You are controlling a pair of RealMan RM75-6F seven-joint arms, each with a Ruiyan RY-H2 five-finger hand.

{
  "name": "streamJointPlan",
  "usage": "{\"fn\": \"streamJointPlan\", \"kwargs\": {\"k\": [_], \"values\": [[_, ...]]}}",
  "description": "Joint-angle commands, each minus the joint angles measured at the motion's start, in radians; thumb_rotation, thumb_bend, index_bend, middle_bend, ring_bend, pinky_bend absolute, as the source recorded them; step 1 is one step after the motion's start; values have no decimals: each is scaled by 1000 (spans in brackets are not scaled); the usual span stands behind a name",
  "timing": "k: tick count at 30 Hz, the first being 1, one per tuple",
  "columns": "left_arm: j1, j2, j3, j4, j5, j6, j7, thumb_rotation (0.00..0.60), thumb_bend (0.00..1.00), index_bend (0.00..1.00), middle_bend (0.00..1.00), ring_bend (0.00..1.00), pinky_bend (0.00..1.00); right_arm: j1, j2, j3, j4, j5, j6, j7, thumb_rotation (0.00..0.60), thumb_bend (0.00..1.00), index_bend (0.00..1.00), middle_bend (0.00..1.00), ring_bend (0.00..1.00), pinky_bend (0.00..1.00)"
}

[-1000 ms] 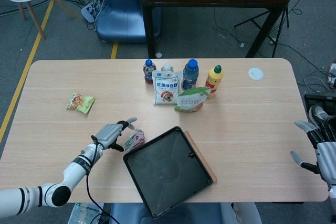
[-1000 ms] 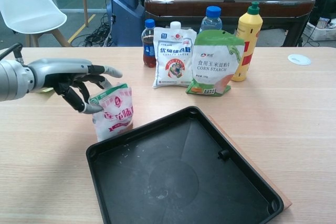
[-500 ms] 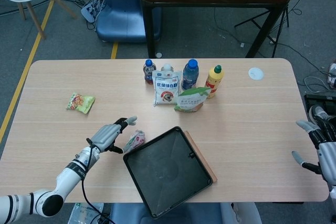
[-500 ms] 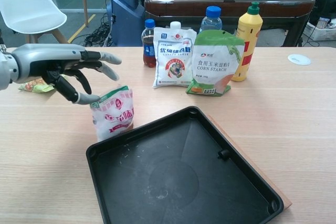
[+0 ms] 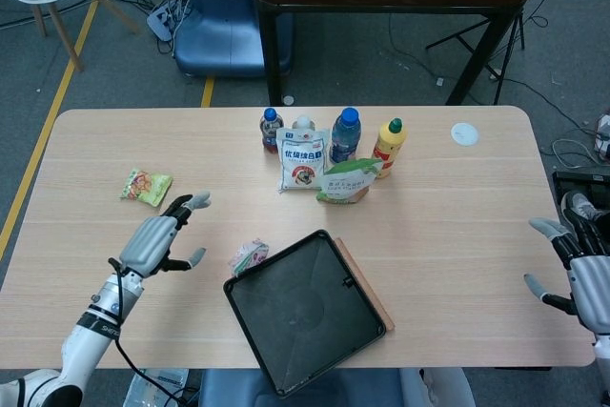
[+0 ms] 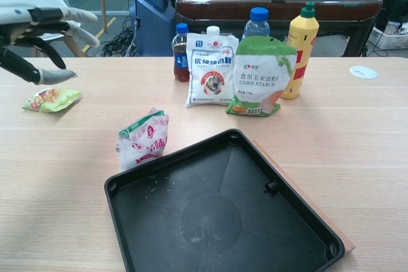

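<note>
My left hand (image 5: 158, 242) (image 6: 35, 36) hovers open over the left part of the table, fingers spread, holding nothing. It sits between a small green-yellow snack packet (image 5: 146, 186) (image 6: 51, 99) and a pink-and-white snack bag (image 5: 247, 256) (image 6: 143, 139). The pink bag stands by itself against the left corner of the black tray (image 5: 305, 312) (image 6: 223, 214). My right hand (image 5: 581, 269) is open at the table's right edge, near nothing.
At the back middle stand a cola bottle (image 5: 272, 129), a white powder bag (image 5: 302, 163), a water bottle (image 5: 345, 134), a green corn starch bag (image 5: 347, 181) and a yellow squeeze bottle (image 5: 388, 146). A white lid (image 5: 464, 133) lies far right. A wooden board edge (image 5: 362, 285) shows under the tray.
My left hand let go of the pink snack bag and drew back to the left and upward. The bag stays standing by the tray. The right hand barely moved.
</note>
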Motion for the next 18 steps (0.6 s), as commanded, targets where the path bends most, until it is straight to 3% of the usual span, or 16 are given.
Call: {"fn": "streamJointPlan", "kwargs": {"k": [1,8,18], "values": [[96,-12,19,55,57,172,78,600,345,77,149,40,261,10,11,-5,-12,0,-22,-14,600,242,177,220,30,60],[229,-25,58,128,75,357,167,600,345,103,149,40,250,34,24,-10,-19,-12,-59,-8,600,244,177,220,30,60],[376,-7,122,122,128,481,176,600,345,103,148,40,235,45,-1,-21,-18,-51,-55,-37,600,245,177,224,31,60]]}}
